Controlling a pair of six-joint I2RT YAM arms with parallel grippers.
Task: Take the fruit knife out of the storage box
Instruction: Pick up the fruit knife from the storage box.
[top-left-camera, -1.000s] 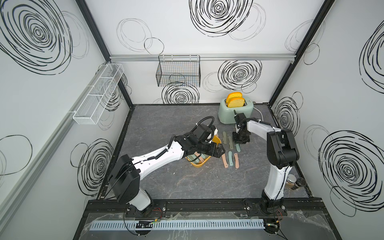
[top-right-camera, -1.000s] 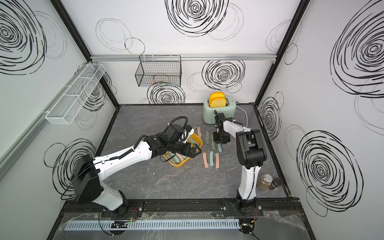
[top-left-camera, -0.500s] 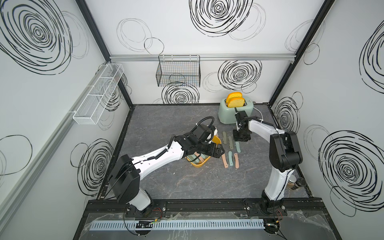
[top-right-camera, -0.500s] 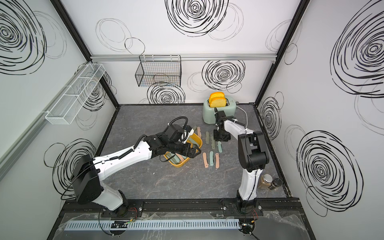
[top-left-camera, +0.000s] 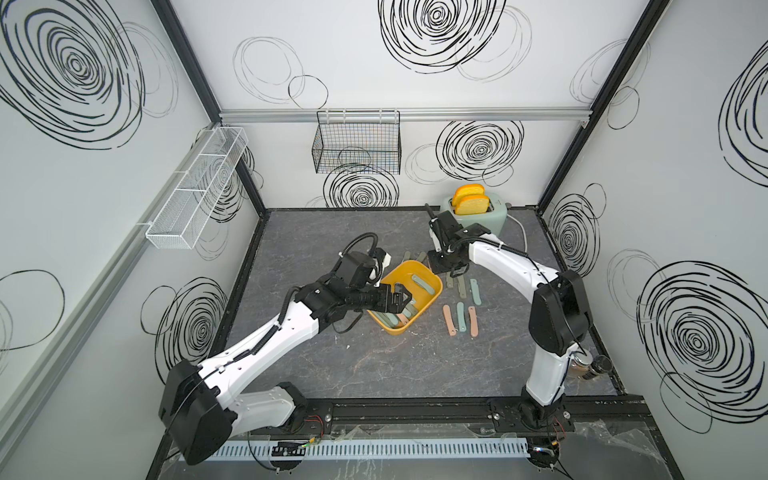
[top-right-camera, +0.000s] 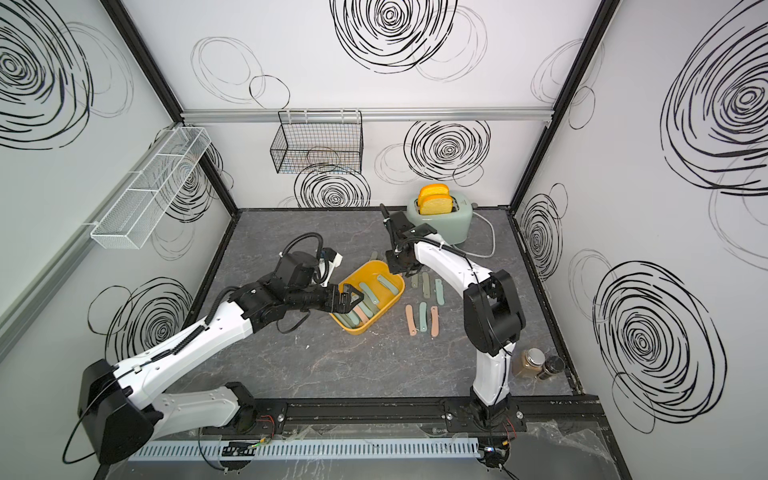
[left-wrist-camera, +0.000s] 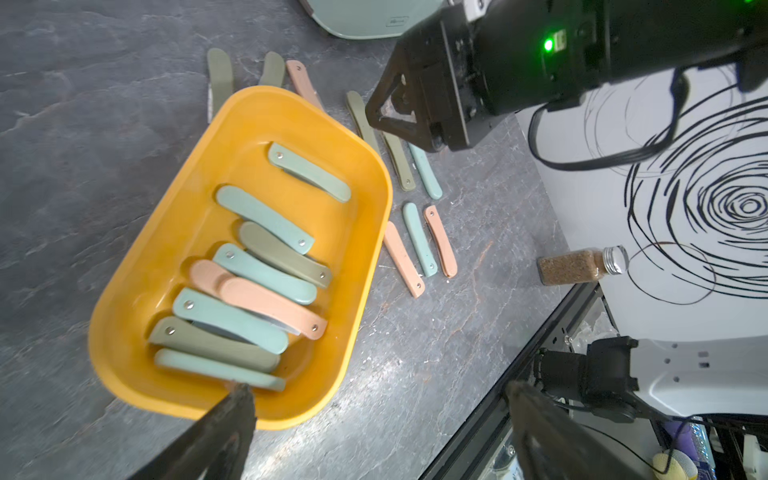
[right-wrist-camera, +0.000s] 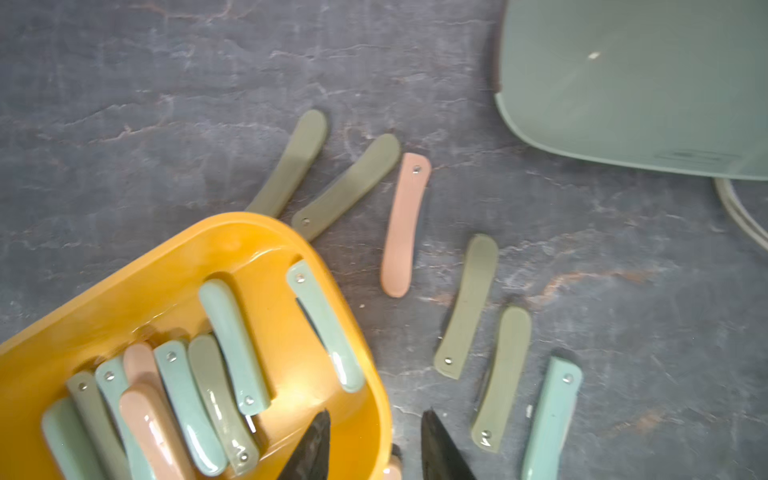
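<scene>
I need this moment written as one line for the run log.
left gripper: open, empty, over storage box | right gripper: part open, empty, at box rim | folded fruit knives: several in box, several on table

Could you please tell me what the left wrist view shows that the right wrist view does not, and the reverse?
Only the left wrist view shows the spice jar by the wall, the right gripper seen from outside, and three knives in a row beside the storage box.

Only the right wrist view shows the toaster's cord and the full length of the pink knife beyond the box's far end.

Both show the yellow box holding folded fruit knives, more knives lying on the grey table, and part of the green toaster.
</scene>
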